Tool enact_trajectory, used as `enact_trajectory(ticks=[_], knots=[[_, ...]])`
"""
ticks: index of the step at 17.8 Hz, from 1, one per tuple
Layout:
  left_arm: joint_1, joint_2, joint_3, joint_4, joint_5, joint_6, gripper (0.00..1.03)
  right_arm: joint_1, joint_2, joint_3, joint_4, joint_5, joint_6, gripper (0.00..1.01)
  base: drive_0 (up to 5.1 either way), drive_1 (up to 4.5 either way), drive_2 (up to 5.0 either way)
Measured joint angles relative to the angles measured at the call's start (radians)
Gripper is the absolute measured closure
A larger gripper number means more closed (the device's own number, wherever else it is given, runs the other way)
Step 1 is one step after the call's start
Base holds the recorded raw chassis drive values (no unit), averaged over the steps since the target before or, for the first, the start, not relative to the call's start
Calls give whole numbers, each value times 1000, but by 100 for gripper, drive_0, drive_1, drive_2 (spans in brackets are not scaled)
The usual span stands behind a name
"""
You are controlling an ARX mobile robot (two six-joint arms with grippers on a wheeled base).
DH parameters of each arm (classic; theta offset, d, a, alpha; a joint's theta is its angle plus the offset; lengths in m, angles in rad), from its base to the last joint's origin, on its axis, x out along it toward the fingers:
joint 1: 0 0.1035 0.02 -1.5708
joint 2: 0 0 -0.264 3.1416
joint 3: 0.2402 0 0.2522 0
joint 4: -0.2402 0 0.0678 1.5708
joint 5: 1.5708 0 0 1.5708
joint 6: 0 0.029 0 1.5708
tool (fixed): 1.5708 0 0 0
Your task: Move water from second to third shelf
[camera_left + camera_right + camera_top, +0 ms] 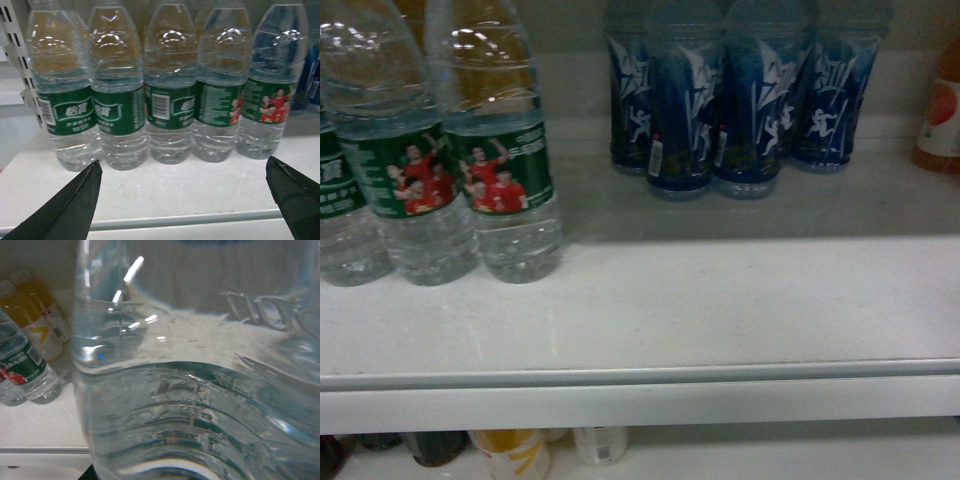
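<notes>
Several water bottles (pixel 170 107), clear and ribbed with green labels, stand in a row on the white shelf (pixel 200 192) in the left wrist view. My left gripper (pixel 183 165) is open just in front of them, its two dark fingertips (pixel 92 172) wide apart and nothing between them. The head view shows three of these bottles (pixel 505 170) at the shelf's left and neither gripper. In the right wrist view one clear ribbed water bottle (pixel 200 405) fills the frame, right against the camera. My right gripper (pixel 192 460) holds it, with the fingers hidden behind it.
Dark blue bottles (pixel 730 100) stand at the back of the shelf, an orange one (pixel 940 110) at far right. The shelf's front lip (pixel 640 378) runs across, with yellow and white containers (pixel 510 455) below. Beside the held bottle stand green-labelled bottles (pixel 30 370) and yellow bottles (pixel 42 322).
</notes>
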Motion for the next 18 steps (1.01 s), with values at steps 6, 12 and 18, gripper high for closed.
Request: enact_trajectory(ticks=[6,12,18], knots=[[0,0,0,-1,1,0,5,2,-1,0,3,-6,0,58,-497,249,249],[0,0,0,-1,1,0,5,2,0,0,3,-5,0,58,-496,249,249],[0,0,0,0,1,0,5,1,0,0,2,-4,0,58,-496,249,249]])
